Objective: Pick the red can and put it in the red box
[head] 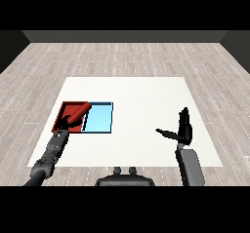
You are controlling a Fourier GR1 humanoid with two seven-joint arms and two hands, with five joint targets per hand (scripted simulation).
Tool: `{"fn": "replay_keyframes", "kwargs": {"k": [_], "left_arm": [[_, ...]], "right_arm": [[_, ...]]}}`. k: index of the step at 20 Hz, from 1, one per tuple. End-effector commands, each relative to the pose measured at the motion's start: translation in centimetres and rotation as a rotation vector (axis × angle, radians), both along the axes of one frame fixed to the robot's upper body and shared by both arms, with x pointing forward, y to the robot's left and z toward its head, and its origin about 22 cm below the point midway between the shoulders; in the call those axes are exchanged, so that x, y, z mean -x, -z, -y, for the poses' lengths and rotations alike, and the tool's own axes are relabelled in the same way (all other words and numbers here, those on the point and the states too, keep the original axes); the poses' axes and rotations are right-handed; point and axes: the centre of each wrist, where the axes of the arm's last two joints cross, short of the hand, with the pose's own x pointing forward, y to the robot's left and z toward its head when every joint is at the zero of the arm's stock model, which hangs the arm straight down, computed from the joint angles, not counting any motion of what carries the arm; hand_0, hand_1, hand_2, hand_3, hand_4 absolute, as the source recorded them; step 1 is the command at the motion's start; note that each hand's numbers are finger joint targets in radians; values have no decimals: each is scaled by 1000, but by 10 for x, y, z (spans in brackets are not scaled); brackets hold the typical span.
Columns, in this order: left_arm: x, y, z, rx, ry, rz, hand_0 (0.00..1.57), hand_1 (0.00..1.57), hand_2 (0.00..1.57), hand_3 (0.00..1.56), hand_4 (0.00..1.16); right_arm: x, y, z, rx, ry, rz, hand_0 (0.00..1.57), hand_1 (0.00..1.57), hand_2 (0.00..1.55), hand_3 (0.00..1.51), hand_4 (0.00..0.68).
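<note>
A white table (pixel 136 125) fills the middle of the frame, with a grey plank floor (pixel 127 56) around it. At the left of the table lie two trays side by side and touching: a red tray (pixel 65 111) toward the left edge and a light blue tray (pixel 100 119) just to its right. The left hand (pixel 65 123) reaches up from the lower left corner of the frame on its grey forearm (pixel 51 151) and sits over the red tray, near that tray's lower left part. The red can (pixel 79 113) is at this hand, lying tilted, its upper end pointing toward the upper right and crossing the line where the two trays meet. The hand's fingers seem curled round the lower end of the can, though they are small and dark, and I cannot tell whether the can touches the tray floor. The right hand (pixel 183 127) is at the lower right of the table, well apart from the trays, with its fingers straight and pointing up the frame, the thumb spread out toward the left, holding nothing.
</note>
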Motion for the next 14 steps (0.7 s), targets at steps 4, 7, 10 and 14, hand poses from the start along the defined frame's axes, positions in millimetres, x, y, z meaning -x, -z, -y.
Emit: {"fn": "replay_keyframes", "kwargs": {"k": [4,7,10,14], "left_arm": [[3,-1,-18,46,-7,-114,462,462,583,112,590],[4,3,-12,-38,-54,-223,0,0,0,0,0],[-1,-12,-29,87,-54,-63,0,0,0,0,0],[21,-8,-55,118,-37,115,0,0,0,0,0]], "right_arm": [[6,10,4,15,12,-17,0,0,0,0,0],[-7,13,8,12,-5,8,0,0,0,0,0],[6,2,11,21,-17,4,0,0,0,0,0],[5,-25,4,19,-51,46,0,0,0,0,0]]}}
